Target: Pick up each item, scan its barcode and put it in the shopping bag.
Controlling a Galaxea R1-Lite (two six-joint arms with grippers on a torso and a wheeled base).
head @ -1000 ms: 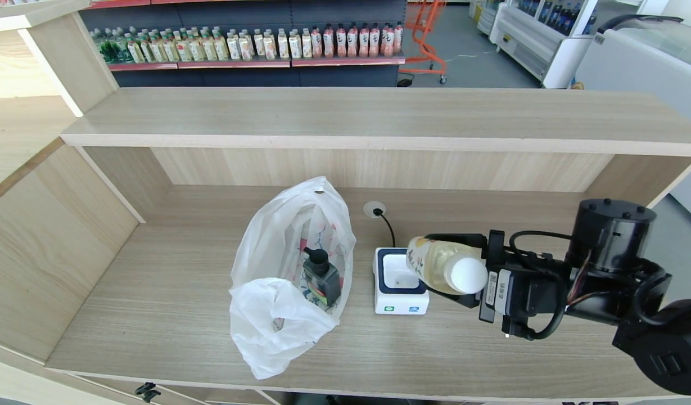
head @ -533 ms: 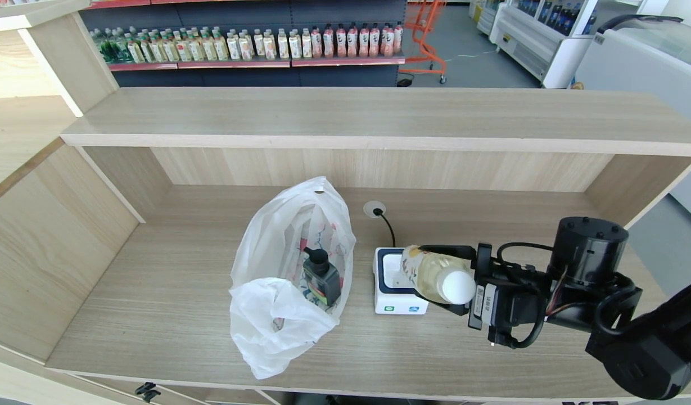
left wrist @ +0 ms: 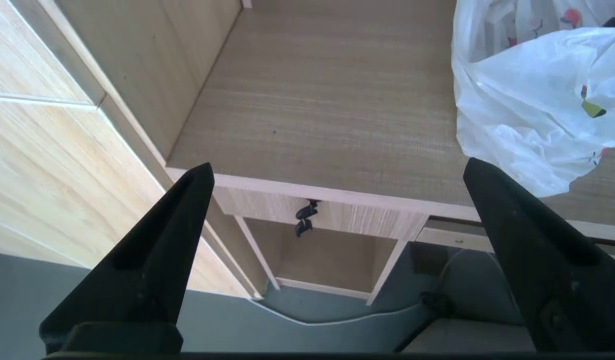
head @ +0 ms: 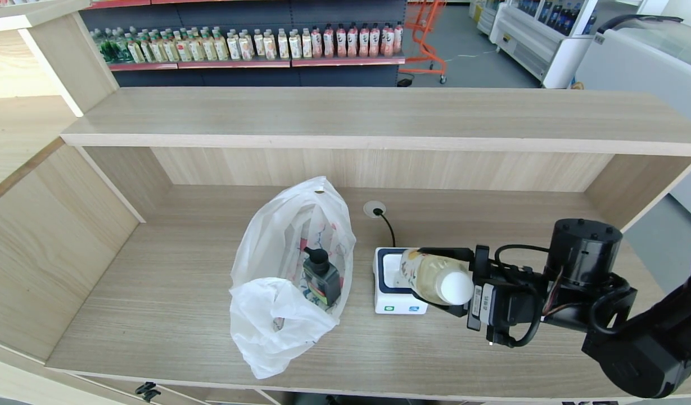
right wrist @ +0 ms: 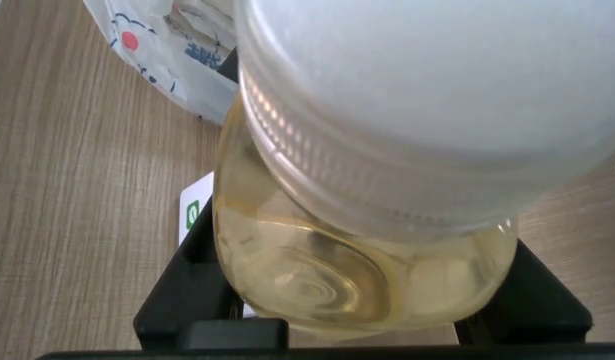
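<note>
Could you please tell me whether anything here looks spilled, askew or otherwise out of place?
Nothing stands out. The right gripper holds the capped bottle on its side above the scanner, no spill on the counter, and the pump bottle sits inside the shopping bag.

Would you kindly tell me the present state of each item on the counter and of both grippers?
drink bottle: capped, tilted, held above the scanner.
right gripper: shut on the drink bottle.
scanner: flat on the counter, cable attached.
shopping bag: open, holding a pump bottle.
pump bottle: upright in the bag.
left gripper: open, empty.
</note>
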